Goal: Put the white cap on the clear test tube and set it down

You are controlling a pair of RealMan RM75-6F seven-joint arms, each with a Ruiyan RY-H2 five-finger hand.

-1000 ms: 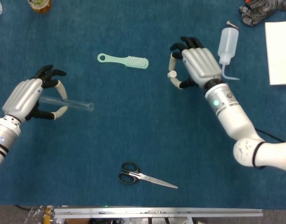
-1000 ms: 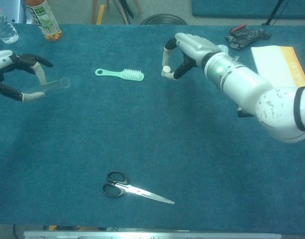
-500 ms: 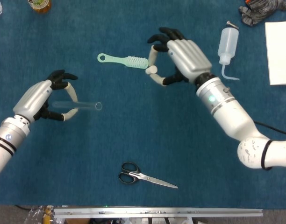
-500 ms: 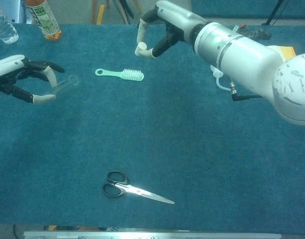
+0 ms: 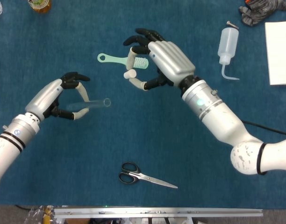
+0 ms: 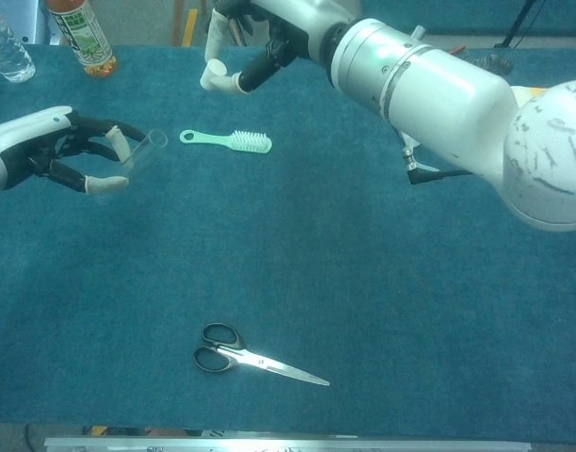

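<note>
My left hand (image 5: 59,95) (image 6: 57,151) holds the clear test tube (image 5: 94,103) (image 6: 147,149) above the table at the left, tilted with its open end raised and pointing right. My right hand (image 5: 154,60) (image 6: 260,38) hovers to the right of it and pinches the small white cap (image 5: 129,74) (image 6: 211,74) between thumb and a finger. The cap sits a short way up and right of the tube's mouth, apart from it.
A mint green brush (image 5: 123,60) (image 6: 228,140) lies on the blue cloth under the right hand. Black-handled scissors (image 5: 145,176) (image 6: 255,358) lie near the front edge. A squeeze bottle (image 5: 227,44), white paper (image 5: 278,46) and a glove (image 5: 260,10) sit at the right; bottles (image 6: 81,36) stand far left.
The right hand has carried the cap leftward toward the tube. The left hand has brought the tube rightward, narrowing the gap between them.
</note>
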